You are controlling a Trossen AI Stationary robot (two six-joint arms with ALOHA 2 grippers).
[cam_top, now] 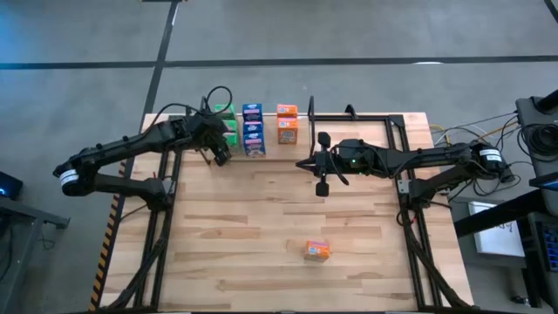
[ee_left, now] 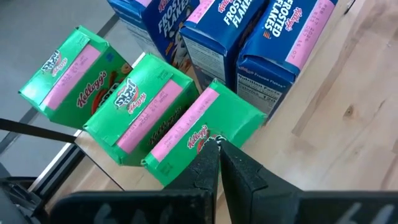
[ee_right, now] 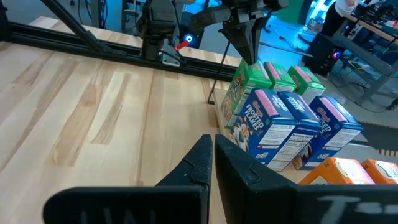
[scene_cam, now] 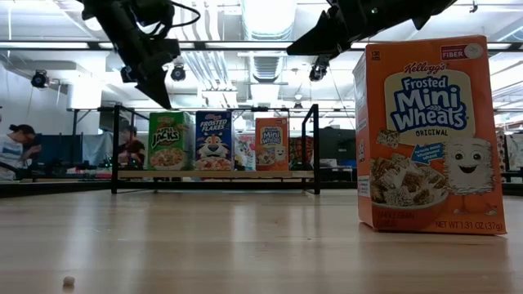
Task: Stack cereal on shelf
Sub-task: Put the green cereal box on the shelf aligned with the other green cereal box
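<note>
One Frosted Mini Wheats box (cam_top: 317, 251) stands alone on the counter (cam_top: 261, 227), well apart from both our hands. Our left hand (cam_top: 221, 157), fingers pressed together, hovers just over the green Apple Jacks boxes (ee_left: 161, 118) on the shelf (scene_cam: 214, 174); a low swing could topple them. Our right hand (cam_top: 322, 162), also closed, waits beside the orange row.

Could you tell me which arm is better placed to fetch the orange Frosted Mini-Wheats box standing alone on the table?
Probably the right. The right claw hangs over the table's middle, nearer the lone orange Frosted Mini-Wheats box. The left claw sits over the green Apple Jacks boxes at the shelf, farther away.
</note>
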